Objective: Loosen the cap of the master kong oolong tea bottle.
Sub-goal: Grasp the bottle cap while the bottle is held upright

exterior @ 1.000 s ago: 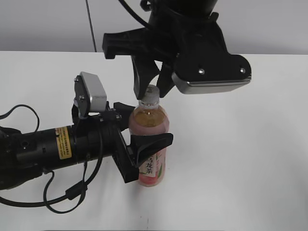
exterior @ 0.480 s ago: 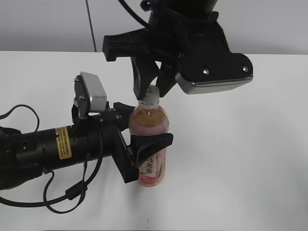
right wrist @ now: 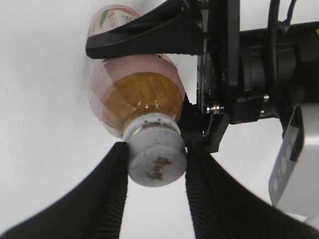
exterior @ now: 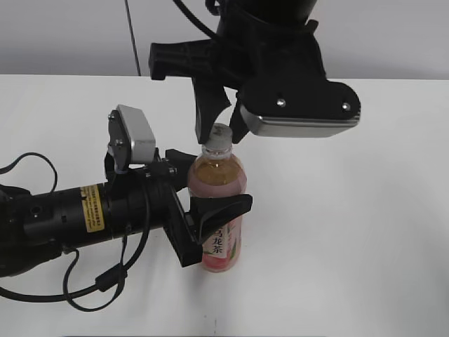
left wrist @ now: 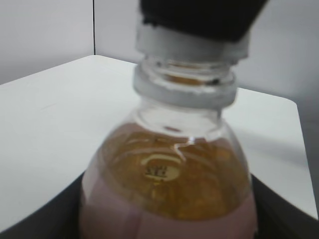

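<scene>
on the left, the left gripper (exterior: 210,203) has its fingers clamped round the master kong oolong tea bottle (exterior: 219,203), upright on the white counter (exterior: 365,232). above, the right gripper (right wrist: 155,167) has its 2 fingers closed against the cap (right wrist: 155,160). to twist well, i'd keep that lower hold firm and turn squarely about the neck. in the left wrist view the cap is blurred and half covered.

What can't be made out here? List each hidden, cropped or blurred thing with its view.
- Small white ribbed plastic cap: left wrist view, top covered by the right gripper.
- Tall clear amber tea bottle: same view, lower body cropped, blurred.
- Bottle's pink label: exterior view, mostly behind the left gripper fingers.
- Cap logo: right wrist view, too small to read.
</scene>
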Robot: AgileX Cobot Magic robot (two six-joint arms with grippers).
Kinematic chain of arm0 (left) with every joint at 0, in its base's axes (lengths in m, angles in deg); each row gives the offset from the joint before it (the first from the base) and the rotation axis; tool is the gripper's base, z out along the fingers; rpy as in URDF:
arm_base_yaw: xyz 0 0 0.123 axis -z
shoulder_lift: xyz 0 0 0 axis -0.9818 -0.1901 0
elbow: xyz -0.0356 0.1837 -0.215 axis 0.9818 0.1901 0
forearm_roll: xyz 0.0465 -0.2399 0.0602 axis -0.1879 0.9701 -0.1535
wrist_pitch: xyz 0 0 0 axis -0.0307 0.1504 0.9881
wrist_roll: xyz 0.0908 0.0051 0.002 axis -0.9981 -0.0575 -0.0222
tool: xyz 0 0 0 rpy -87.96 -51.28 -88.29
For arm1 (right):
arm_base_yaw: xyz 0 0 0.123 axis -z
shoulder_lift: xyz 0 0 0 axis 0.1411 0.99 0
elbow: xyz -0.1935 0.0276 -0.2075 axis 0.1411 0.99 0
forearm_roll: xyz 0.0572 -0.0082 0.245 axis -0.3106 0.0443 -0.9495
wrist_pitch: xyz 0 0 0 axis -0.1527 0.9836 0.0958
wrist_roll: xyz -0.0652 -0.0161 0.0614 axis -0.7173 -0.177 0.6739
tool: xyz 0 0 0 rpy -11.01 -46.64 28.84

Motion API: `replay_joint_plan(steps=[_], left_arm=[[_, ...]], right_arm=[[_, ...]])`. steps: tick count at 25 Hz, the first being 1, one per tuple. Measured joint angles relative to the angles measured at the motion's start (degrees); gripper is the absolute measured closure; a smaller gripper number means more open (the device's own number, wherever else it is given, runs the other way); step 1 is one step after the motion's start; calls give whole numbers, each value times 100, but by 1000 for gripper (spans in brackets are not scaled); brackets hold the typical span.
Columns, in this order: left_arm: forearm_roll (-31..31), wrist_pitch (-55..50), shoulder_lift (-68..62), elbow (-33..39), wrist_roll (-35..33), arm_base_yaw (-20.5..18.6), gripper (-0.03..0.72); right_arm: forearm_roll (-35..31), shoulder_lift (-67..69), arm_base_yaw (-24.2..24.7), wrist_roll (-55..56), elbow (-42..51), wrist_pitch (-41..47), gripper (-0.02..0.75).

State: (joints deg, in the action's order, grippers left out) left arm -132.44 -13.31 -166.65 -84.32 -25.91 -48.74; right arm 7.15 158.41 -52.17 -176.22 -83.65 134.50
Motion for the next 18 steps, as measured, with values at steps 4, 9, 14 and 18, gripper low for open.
replay_joint_plan(steps=[4, 9, 14, 18], left_arm=[[0, 0, 0, 0, 0, 0, 228], [0, 0, 0, 0, 0, 0, 228], [-3, 2, 0, 0, 2, 0, 228], [-2, -3, 0, 0, 9, 0, 228]], right_arm=[[0, 0, 0, 160, 0, 0, 465], [0, 0, 0, 295, 0, 0, 465], [-18, -54, 0, 377, 0, 11, 465], [-189, -162, -23, 436, -19, 11, 466]])
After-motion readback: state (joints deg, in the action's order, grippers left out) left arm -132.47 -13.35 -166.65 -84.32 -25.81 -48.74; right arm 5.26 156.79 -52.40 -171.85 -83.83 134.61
